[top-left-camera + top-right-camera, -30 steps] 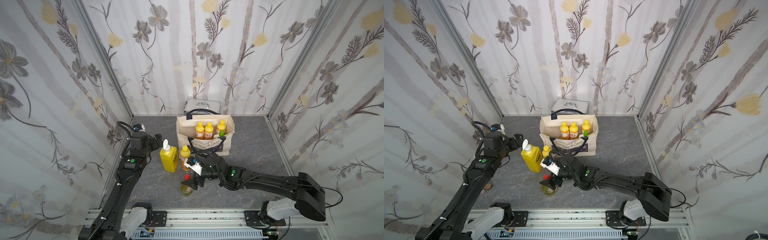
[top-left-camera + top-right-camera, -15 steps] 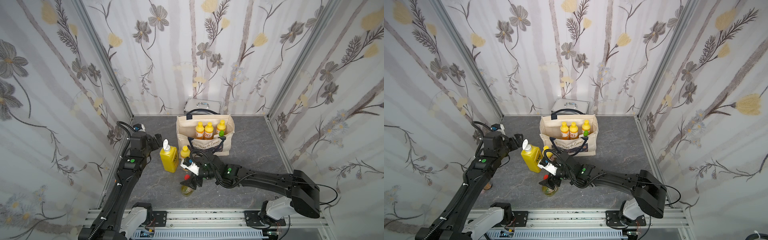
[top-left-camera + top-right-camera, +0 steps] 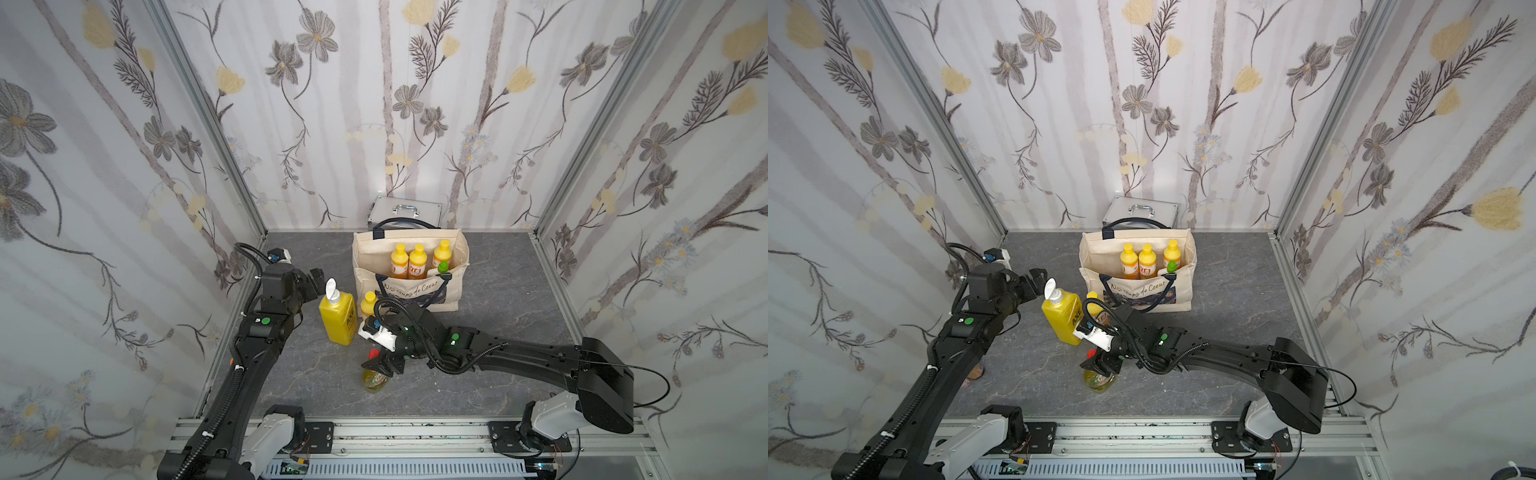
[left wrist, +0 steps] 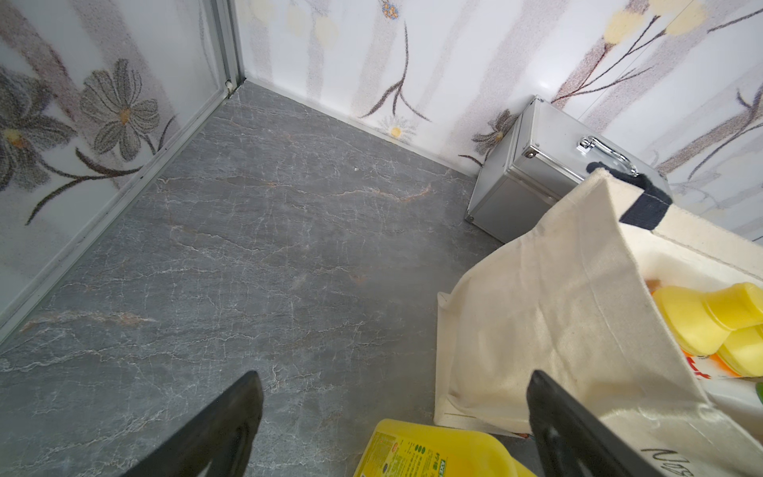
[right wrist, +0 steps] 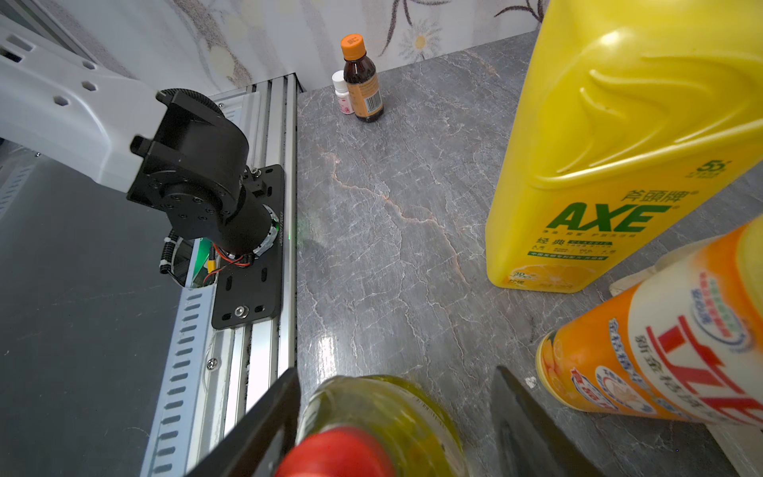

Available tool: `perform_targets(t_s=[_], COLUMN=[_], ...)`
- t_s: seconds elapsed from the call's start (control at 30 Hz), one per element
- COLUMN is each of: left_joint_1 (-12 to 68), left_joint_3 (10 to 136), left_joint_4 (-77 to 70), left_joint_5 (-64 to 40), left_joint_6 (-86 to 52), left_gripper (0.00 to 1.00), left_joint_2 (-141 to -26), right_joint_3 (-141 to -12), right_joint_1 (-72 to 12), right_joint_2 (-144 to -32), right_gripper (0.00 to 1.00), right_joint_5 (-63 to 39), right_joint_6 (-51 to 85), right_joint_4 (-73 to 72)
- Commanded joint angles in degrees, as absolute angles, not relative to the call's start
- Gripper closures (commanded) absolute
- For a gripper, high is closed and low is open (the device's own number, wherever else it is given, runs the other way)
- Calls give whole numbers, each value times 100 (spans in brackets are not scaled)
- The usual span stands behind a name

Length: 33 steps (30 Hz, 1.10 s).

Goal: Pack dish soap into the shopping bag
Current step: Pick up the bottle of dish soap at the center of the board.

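I have the right end effector (image 5: 396,371) down over the red-capped bottle (image 5: 371,409), which stands on the tabletop (image 3: 498,291) near the front rail. Its two fingers are spread, one on each side of the bottle. One finger looks like it touches the bottle and the other shows a gap, so I am not pinching it yet. To do this well, I think I should squeeze the body just under the red cap, gently, because the bottle looks smooth and may slip. Then I should lift straight up before heading to the shopping bag (image 3: 449,286).

The bag stands open at the far side, with three orange bottles (image 3: 417,262) and the white green-capped bottle (image 3: 442,268) inside. An orange bottle (image 5: 644,351) stands just beside one of my fingers, and the big yellow pump bottle (image 3: 337,316) is to its left. The orange one stands near my way to the bag, so I could knock it.

The left end effector (image 4: 392,373) is spread wide and empty, close to the pump bottle. A silver case (image 3: 405,208) sits behind the bag. A small brown bottle (image 5: 363,82) stands by the left wall.
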<state>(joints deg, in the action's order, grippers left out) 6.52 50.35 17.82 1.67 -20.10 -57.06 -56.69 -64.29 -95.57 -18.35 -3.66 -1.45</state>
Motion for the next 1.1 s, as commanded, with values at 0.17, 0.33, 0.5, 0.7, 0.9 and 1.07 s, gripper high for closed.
perform_targets(t_s=[0.17, 0.33, 0.5, 0.7, 0.9, 1.07], left_joint_1=[650, 650, 651, 649, 650, 650], left_joint_3=[5003, 4984, 4977, 4968, 4953, 4940], left_joint_4=[1647, 1644, 1650, 1645, 1651, 1650], left_joint_5=[159, 185, 198, 212, 220, 246], left_joint_6=[-2043, -2037, -2023, -2027, -2027, -2022], left_gripper=[0, 0, 0, 0, 0, 0], left_joint_2=[-5704, -5687, -5669, -5660, -5651, -5625], right_joint_3=[-5540, -5515, -5605, -5686, -5687, -5691], right_joint_1=[-6442, -6451, -6451, -6451, -6451, -6460], right_joint_2=[-9467, -9324, -9238, -9189, -9188, -9192], right_gripper=[43, 52, 58, 65, 79, 85], right_joint_5=[-1702, -1451, -1287, -1190, -1168, -1094], right_joint_6=[-240, -221, -219, -220, -220, -214], right_joint_4=[-531, -520, -326, -91, -46, -73])
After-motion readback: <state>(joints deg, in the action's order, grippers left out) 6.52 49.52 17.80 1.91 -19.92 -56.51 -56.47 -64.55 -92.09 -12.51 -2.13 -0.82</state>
